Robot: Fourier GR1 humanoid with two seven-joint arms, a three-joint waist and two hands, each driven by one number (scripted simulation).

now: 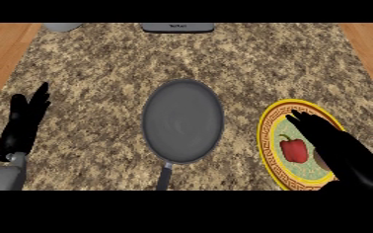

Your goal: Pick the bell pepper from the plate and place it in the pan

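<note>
The red bell pepper lies on the yellow-rimmed plate at the bench's right, just beside the grey pan. The right hand hovers over the plate with fingers straight, holding nothing, so the reach appears underway. Next it must lower, curl round the pepper, then carry it left. The left hand rests open at the left edge.

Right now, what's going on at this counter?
The robot's right hand, fingers straight, hovers over the yellow-rimmed plate beside the red bell pepper, which lies on the plate, not yet picked up. The grey pan sits in the middle of the granite counter with nothing in it. The left hand rests open at the left edge.
</note>
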